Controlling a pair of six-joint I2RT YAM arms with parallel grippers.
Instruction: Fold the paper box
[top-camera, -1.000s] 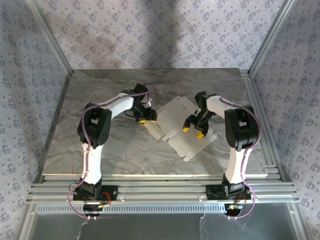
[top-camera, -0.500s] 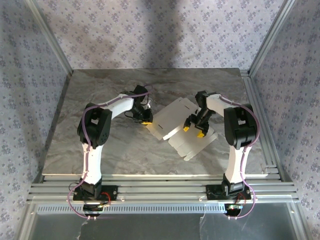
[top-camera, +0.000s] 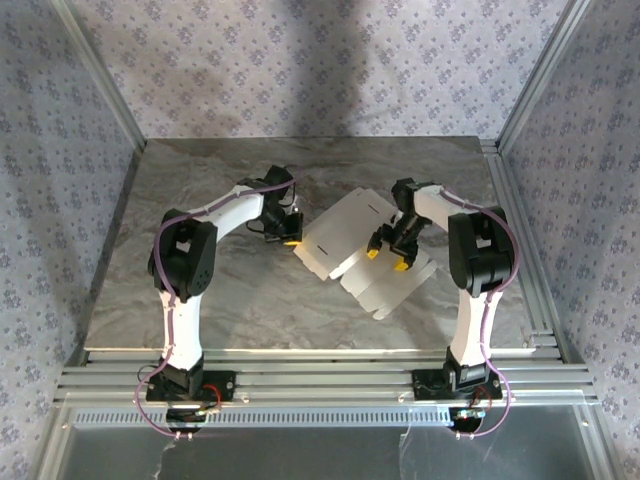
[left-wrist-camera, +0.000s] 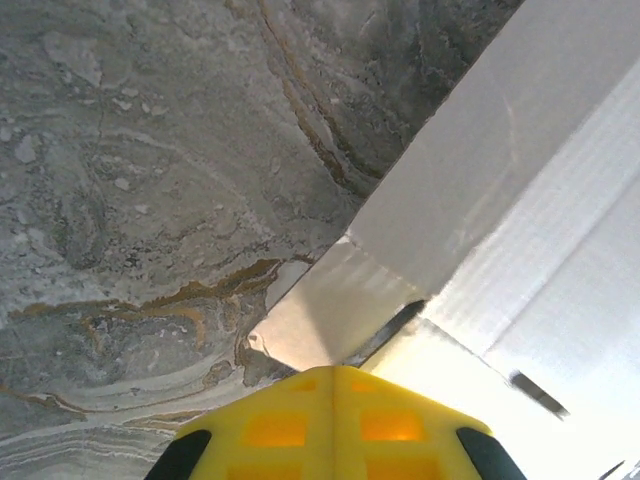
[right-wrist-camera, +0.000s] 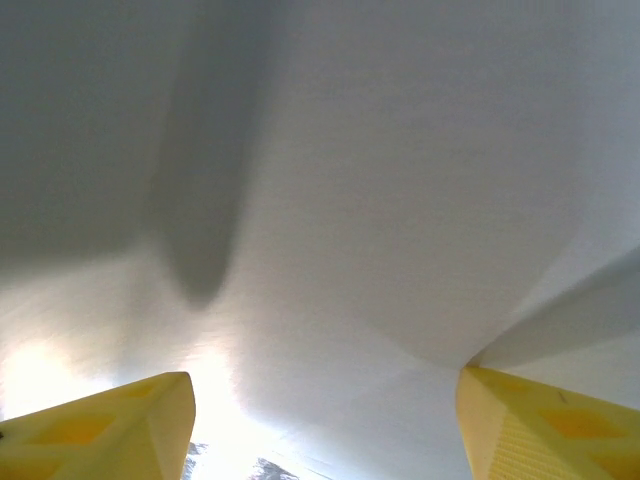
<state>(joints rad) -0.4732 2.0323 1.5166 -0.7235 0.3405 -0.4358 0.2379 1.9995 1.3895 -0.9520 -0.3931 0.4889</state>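
The paper box (top-camera: 347, 238) is a white die-cut sheet lying partly folded in the middle of the marble table (top-camera: 200, 180), its left panel raised. My left gripper (top-camera: 291, 241) is at the sheet's left edge. In the left wrist view the left gripper (left-wrist-camera: 335, 372) is shut, its yellow tips touching a small flap (left-wrist-camera: 325, 315) of the paper box (left-wrist-camera: 520, 200). My right gripper (top-camera: 387, 258) hovers over the sheet's right half, open. The right wrist view has the right gripper (right-wrist-camera: 322, 376) with fingers wide apart just above the white cardboard (right-wrist-camera: 350, 200).
Metal frame rails (top-camera: 520, 100) and patterned walls (top-camera: 320, 60) enclose the table. An aluminium rail (top-camera: 320, 375) runs along the near edge by the arm bases. Bare marble (left-wrist-camera: 150, 150) lies to the left of the sheet.
The sheet's left panel has risen and shifted slightly to the right. The right gripper has edged a little away from me. The left gripper stays at the sheet's left edge.
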